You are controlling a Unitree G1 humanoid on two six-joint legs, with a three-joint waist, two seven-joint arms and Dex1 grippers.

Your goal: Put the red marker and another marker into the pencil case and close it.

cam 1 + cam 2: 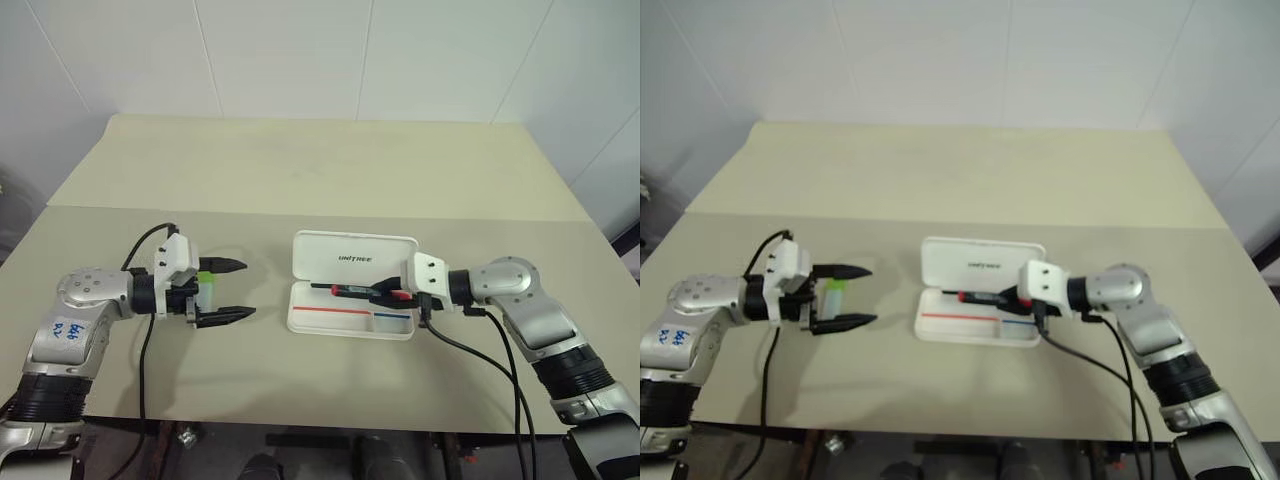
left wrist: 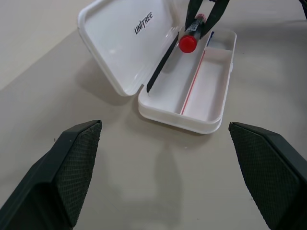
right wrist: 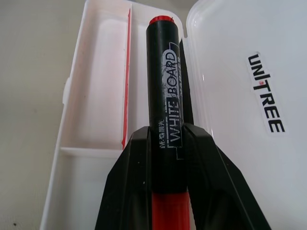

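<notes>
Right wrist view shows the right gripper with its jaws pinching the red marker, a black whiteboard marker, over the open pencil case. Its red end points along the tray, beside the raised lid with the UNITREE lettering. On the tabletop the case lies near the middle. To the left of the case, well apart from it, the left gripper has its jaws spread wide, and the green-ended highlighter lies on the table beneath the gripper.
</notes>
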